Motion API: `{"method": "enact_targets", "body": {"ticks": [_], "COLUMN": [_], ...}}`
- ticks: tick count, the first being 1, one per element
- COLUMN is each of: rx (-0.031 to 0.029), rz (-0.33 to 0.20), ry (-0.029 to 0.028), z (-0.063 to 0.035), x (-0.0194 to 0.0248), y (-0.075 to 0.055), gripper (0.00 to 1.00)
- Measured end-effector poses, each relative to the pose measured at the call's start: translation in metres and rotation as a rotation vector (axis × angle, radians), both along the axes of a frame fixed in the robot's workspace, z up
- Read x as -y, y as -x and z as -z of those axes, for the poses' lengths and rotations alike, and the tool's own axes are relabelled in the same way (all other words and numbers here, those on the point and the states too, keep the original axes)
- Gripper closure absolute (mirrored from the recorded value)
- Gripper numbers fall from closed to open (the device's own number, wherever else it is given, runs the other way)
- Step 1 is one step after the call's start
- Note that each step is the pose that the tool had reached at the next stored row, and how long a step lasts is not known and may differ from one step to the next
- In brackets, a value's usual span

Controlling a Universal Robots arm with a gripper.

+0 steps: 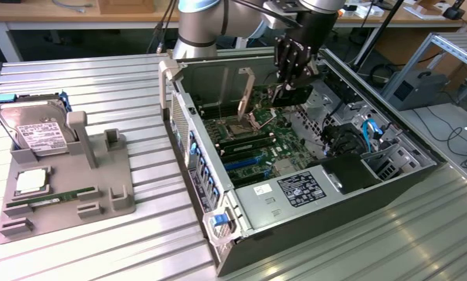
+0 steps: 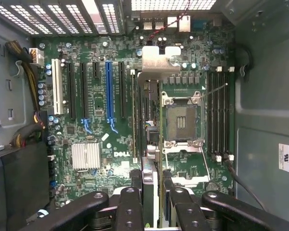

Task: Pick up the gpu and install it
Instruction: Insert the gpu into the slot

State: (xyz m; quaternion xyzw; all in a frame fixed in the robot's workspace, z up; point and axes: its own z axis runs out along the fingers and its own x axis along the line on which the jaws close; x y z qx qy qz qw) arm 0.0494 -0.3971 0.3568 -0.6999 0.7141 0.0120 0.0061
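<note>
gripper (image 2: 151,182) jaws clamped on gpu (image 2: 149,139), card apparently edge-on between them, above motherboard (image 2: 98,125)

Ribbed metal tabletop (image 1: 92,76); wooden benches (image 1: 61,17) behind; black cables (image 1: 456,137) on grey floor (image 1: 432,120), exterior view's right.

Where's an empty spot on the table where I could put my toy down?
The table is bare behind the grey holder, in front of it, and in the strip between it and the computer case. Inside the case it's crowded: the tool holds the gpu above the motherboard.
</note>
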Motion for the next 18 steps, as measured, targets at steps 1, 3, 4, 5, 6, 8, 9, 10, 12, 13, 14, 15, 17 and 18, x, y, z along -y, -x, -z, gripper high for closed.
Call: {"method": "enact_targets", "body": {"ticks": [1, 3, 4, 5, 6, 8, 9, 10, 12, 13, 14, 15, 17, 18], "rx": [0.0, 0.0, 0.0, 0.0, 0.0, 0.0, 0.0, 0.0, 0.0, 0.0, 0.0, 0.0, 0.0, 0.0], "rz": [-0.008, -0.022, -0.026, -0.032, -0.041, -0.051, -0.054, -0.058, -0.064, -0.068, -0.072, -0.078, -0.089, -0.096], "ry": [0.0, 0.0, 0.0, 0.0, 0.0001, 0.0, 0.0, 0.0, 0.0, 0.0, 0.0, 0.0001, 0.0, 0.0001], "z": [0.0, 0.0001, 0.0001, 0.0001, 0.0001, 0.0001, 0.0001, 0.0001, 0.0002, 0.0002, 0.0002, 0.0002, 0.0002, 0.0002], "x": [0.0, 0.0, 0.0, 0.0, 0.0, 0.0, 0.0, 0.0, 0.0, 0.0, 0.0, 0.0, 0.0, 0.0], "y": [0.0, 0.0, 0.0, 0.0, 0.0, 0.0, 0.0, 0.0, 0.0, 0.0, 0.0, 0.0, 0.0, 0.0], "gripper": [0.73, 0.73, 0.73, 0.73, 0.73, 0.73, 0.73, 0.73, 0.73, 0.73, 0.73, 0.73, 0.73, 0.73]}}
